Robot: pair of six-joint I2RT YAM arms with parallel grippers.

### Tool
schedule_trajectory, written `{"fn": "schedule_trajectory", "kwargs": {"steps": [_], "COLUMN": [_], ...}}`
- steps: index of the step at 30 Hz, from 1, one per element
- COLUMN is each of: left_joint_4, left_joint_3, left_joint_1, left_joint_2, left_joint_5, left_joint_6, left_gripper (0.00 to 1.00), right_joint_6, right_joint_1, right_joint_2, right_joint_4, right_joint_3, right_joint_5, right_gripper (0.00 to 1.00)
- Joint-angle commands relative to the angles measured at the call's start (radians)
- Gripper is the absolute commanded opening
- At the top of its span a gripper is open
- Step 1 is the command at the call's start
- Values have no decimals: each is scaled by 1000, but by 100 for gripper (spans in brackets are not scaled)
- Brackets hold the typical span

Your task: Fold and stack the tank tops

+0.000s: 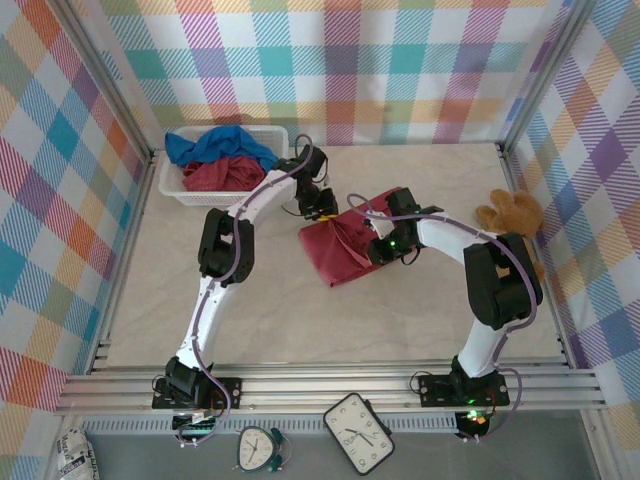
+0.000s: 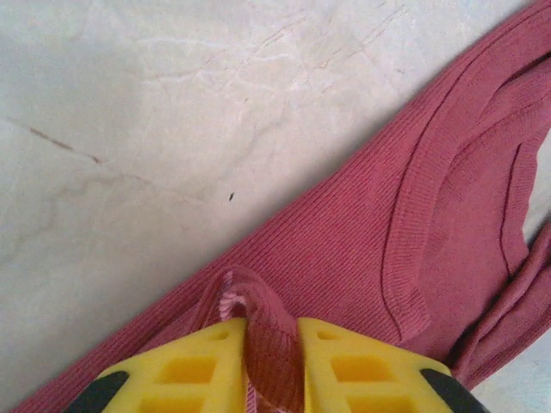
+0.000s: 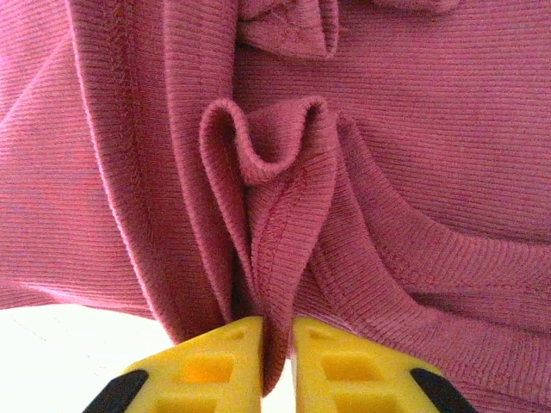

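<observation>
left tool (image 2: 272, 334) was pinching a raised ridge of the dark red tank top (image 1: 340, 250) between its yellow fingers (image 2: 189, 366), at the cloth's far left edge, just beside bare surface (image 2: 129, 129). right tool (image 3: 277, 334) was pressed together on a doubled fold of the same garment, along a stitched hem on its right side. gripping two separate points probably let the arms carry one edge over together, so the fold would land straight rather than bunch. the garment lay mid-surface between the two arms, rumpled and seemingly only partly folded. a blue tank top (image 1: 215, 147) and a second dark red tank top (image 1: 212, 177) sat heaped in the white basket (image 1: 172, 190) at the far left, likely parked there so they would not get in the way; neither looked folded yet. a teddy bear (image 1: 510, 212) sat at the far right edge, well apart from the work.
</observation>
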State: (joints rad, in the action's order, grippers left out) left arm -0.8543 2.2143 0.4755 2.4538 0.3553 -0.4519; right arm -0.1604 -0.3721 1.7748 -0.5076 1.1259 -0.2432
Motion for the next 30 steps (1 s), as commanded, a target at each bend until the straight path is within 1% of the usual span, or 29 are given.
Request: {"fn": "schedule_trajectory", "kwargs": {"steps": [1, 3, 6, 9, 11, 14, 16, 18, 20, 23, 26, 28, 30], "left_joint_4": [0, -2, -7, -21, -31, -76, -123, -141, -134, -98, -23, 5, 21], "left_joint_3": [60, 80, 111, 137, 146, 147, 133, 74, -40, -218, -394, -467, -504], "left_joint_1": [6, 6, 6, 6, 5, 6, 7, 9, 8, 9, 8, 9, 8], "left_joint_2": [12, 11, 2, -18, -41, -73, -96, -141, -205, -296, -372, -392, -391], "left_joint_5": [-4, -6, -3, 3, 8, 8, -4, -39, -71, -97, -77, -78, -78], "left_joint_6": [4, 7, 15, 31, 44, 75, 104, 135, 159, 171, 162, 161, 166], "left_gripper": [25, 31, 37, 44, 47, 48, 49, 49, 50, 50, 51, 51, 51], "right_joint_6": [18, 39, 53, 35, 32, 25, 7, 7, -1, 4, 14, 9, 6], "right_joint_1": [8, 21, 54, 94, 118, 128, 127, 120, 98, 60, 32, 14, -10], "right_joint_2": [-12, -23, -39, -29, -16, -19, -38, -88, -137, -181, -163, -116, -70], "right_joint_4": [19, 13, 5, 4, 3, 6, 7, 41, 64, 98, 120, 111, 112], "right_joint_3": [11, 10, 3, -4, -8, -7, -5, -32, -58, -87, -83, -46, -11], "right_joint_5": [6, 24, 73, 63, 48, 47, 15, -38, -75, -89, -70, -60, -36], "right_gripper": [18, 18, 16, 15, 15, 16, 21, 31, 37, 48, 53, 56, 57]}}
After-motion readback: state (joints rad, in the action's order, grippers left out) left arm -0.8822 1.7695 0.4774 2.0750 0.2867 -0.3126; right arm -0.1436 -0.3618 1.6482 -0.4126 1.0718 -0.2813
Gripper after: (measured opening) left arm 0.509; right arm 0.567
